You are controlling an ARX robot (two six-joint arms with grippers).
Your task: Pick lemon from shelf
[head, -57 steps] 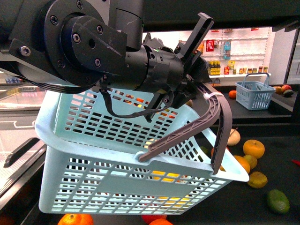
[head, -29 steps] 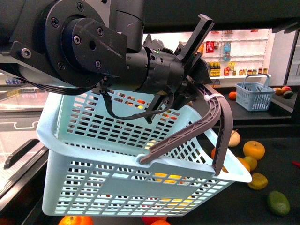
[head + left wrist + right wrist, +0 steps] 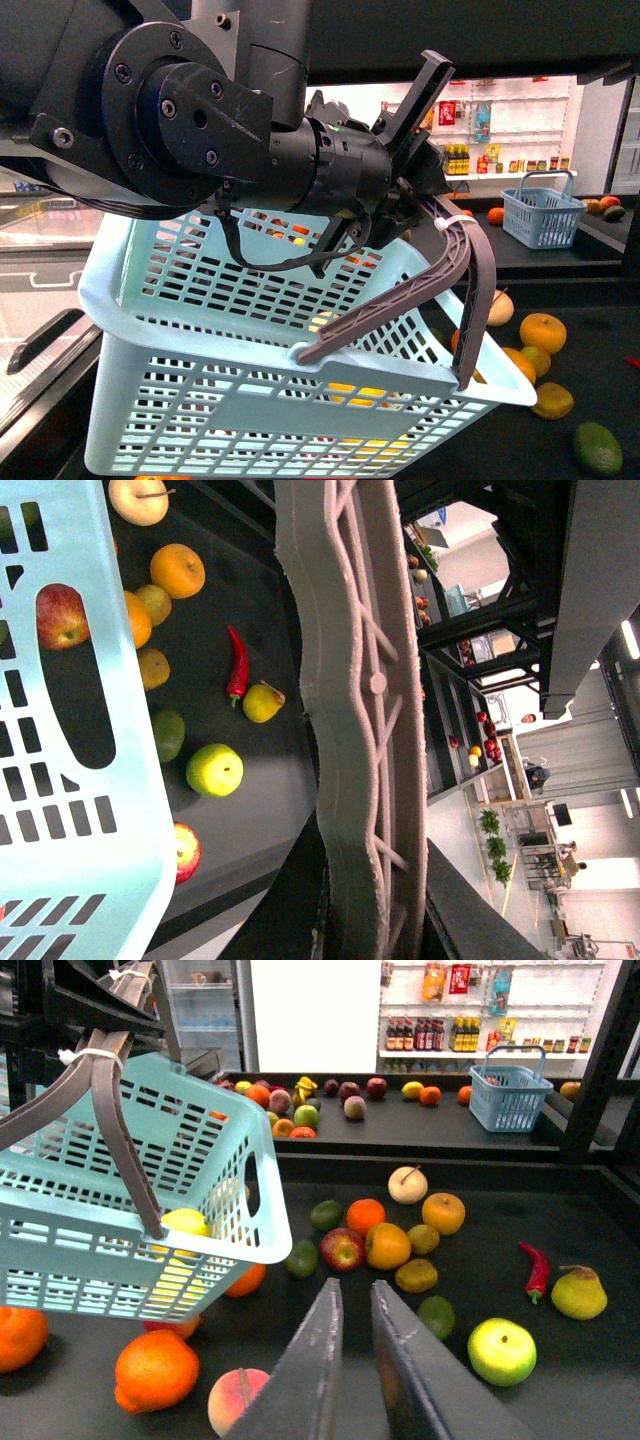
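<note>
Although the pick looks done, since the lemon appears to lie inside the light blue basket, against its near wall by the lower rim, you are not safe yet. In the front view it shows only as yellow through the slots, so treat the identification as likely, not certain.

The main risk is the tilt. The basket hangs askew from the left gripper, which is clamped on the grey handles, and one corner dips toward the shelf. A quick swing or a sharper lean could roll the lemon over that low lip and back among the loose fruit. The basket's underside also hangs close above the oranges on the near left of the tray; lowering it could nudge them or jolt the load.

Watch your right gripper too. Its jaws stand slightly parted with only a slim gap, holding nothing, and it sits just right of the basket. A careless move to the left would knock the basket's wall.

As for containers, the light blue basket seems to hold the lemon and nothing else that I can make out. A small blue basket stands on the far tier at the right; what is in it cannot be seen. On the tray to the right lie a red apple, a green apple, a red chilli and a pear.
</note>
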